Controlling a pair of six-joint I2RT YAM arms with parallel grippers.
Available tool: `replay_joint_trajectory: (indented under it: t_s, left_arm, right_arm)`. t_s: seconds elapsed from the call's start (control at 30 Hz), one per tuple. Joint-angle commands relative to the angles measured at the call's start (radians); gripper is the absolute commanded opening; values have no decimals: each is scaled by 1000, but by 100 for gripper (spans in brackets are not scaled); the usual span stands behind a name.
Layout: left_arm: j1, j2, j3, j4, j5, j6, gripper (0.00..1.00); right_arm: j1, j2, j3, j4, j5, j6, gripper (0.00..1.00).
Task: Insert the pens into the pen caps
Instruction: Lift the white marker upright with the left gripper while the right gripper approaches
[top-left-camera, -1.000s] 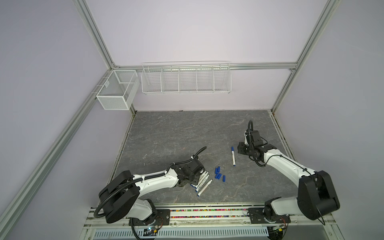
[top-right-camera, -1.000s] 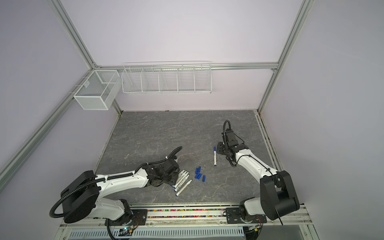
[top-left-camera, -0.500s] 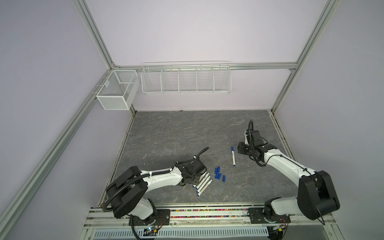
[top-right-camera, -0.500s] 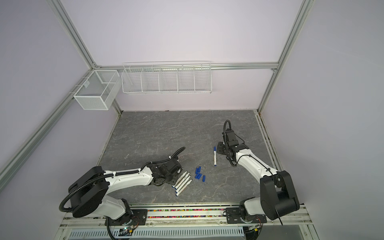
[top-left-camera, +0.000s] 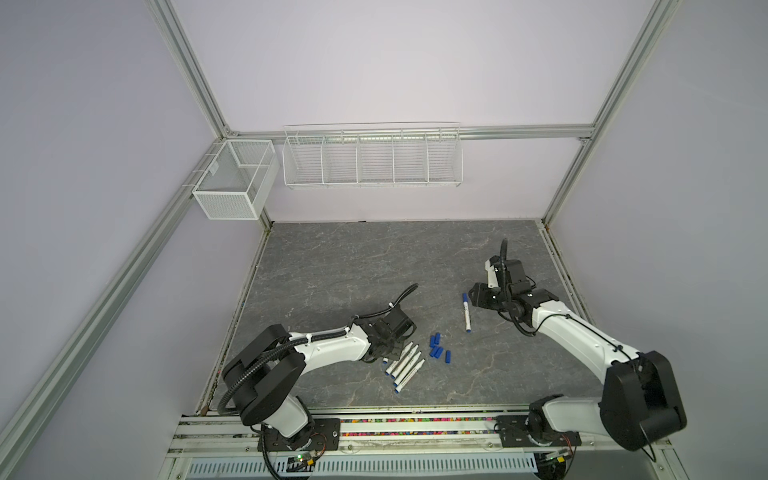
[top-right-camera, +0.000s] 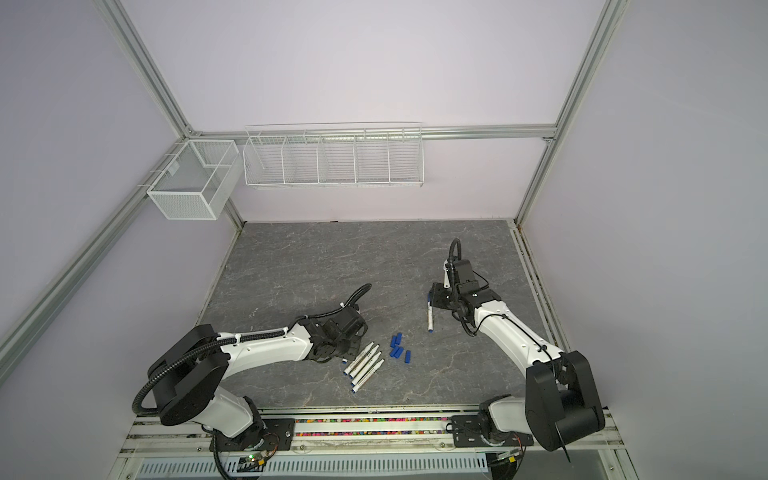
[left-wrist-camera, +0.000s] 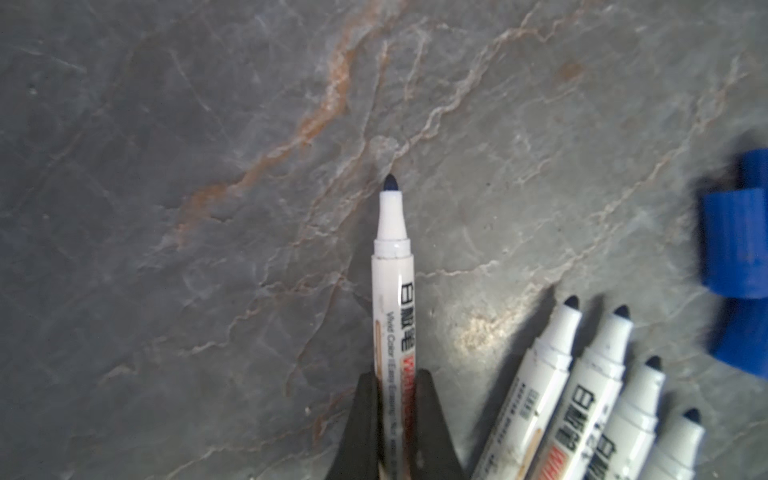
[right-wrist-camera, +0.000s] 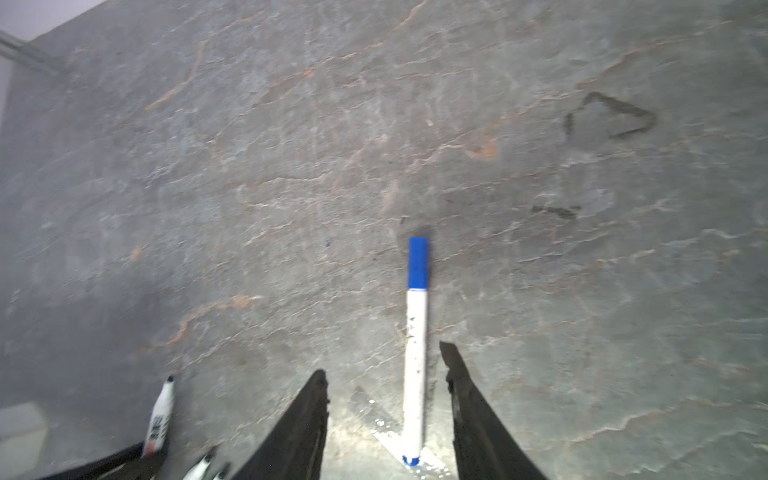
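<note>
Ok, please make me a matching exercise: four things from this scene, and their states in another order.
Things: 1 left claw; 2 right claw; 3 capped pen; 4 loose caps.
States: A open, jaws apart; B lying apart from the rest; C shut on an uncapped pen; D clustered beside the row of pens.
Pairs: 1-C, 2-A, 3-B, 4-D.

From high above the front edge in both top views, facing down and back over the whole table (top-left-camera: 374, 257). From each wrist, close and low, sharing the pens (left-wrist-camera: 582, 399) low in frame.
</note>
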Motion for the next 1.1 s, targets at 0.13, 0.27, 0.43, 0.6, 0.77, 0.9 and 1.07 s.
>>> replay_joint_trajectory:
  t_s: [0.13, 0.27, 0.43, 0.6, 0.77, 0.9, 1.07]
  left_arm:
    - [10, -145, -31, 397, 60, -22, 0]
    - [9, -157, -71, 588, 203, -7, 0]
    - [2, -208, -109, 635, 196, 0, 0]
    - [-4, -244, -145, 664, 177, 1, 0]
    - [-8, -242, -144, 665, 174, 6, 0]
    - [-17, -219, -121, 644, 180, 21, 0]
    - [-28, -189, -88, 616, 192, 40, 0]
  right_arm:
    - [185, -40, 2, 163, -298, -23, 53]
    - [227, 0, 25, 208, -357, 14, 53]
    - [248, 48, 65, 222, -375, 23, 52]
    - [259, 73, 74, 227, -382, 23, 50]
    - [262, 91, 77, 235, -383, 28, 47]
    - [262, 98, 75, 247, -381, 39, 39]
    - [262, 100, 68, 262, -383, 54, 27]
